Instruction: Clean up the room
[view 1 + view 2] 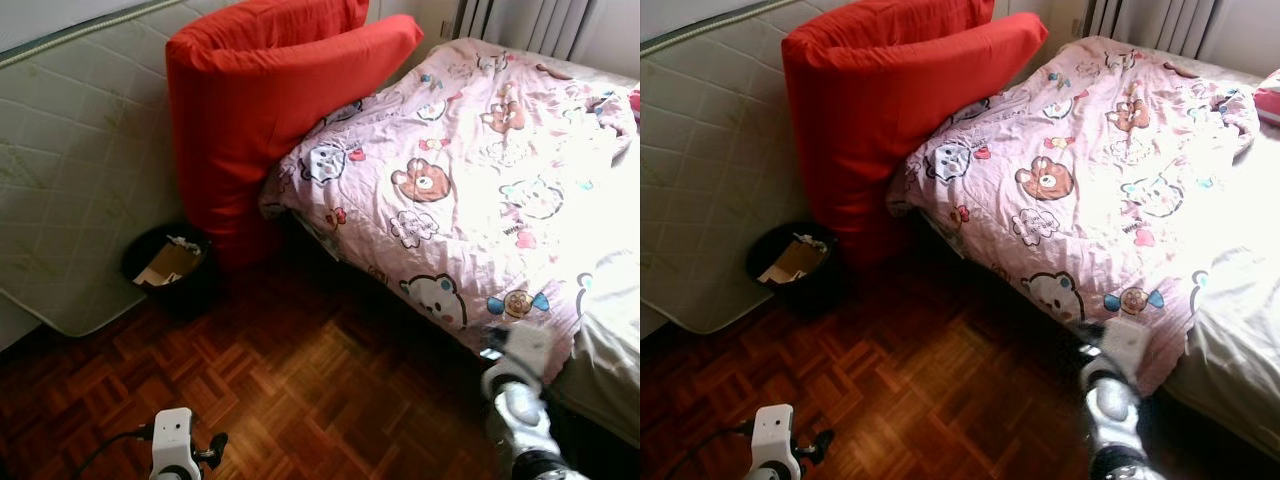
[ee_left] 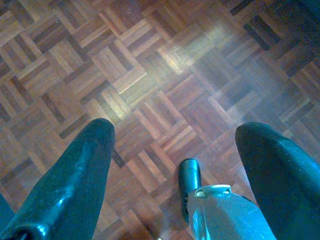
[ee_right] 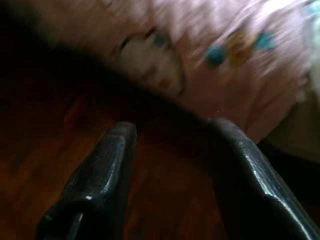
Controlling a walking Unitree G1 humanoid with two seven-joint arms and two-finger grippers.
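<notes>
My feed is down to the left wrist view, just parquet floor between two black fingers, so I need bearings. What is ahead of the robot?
Observer: A bed under a pink cartoon-print quilt stands ahead on the robot's right.
Operator: Any place for rubbish?
Observer: A round black waste bin holding cardboard scraps sits on the wooden parquet floor ahead on the left, beside a pale quilted mattress that leans upright.
Operator: Anything between bin and bed?
Observer: A big red cushion stands on end there, its top resting against the quilt.
Operator: And the right gripper?
Observer: The right gripper is open and empty, pointing at the quilt's hanging edge.
</notes>
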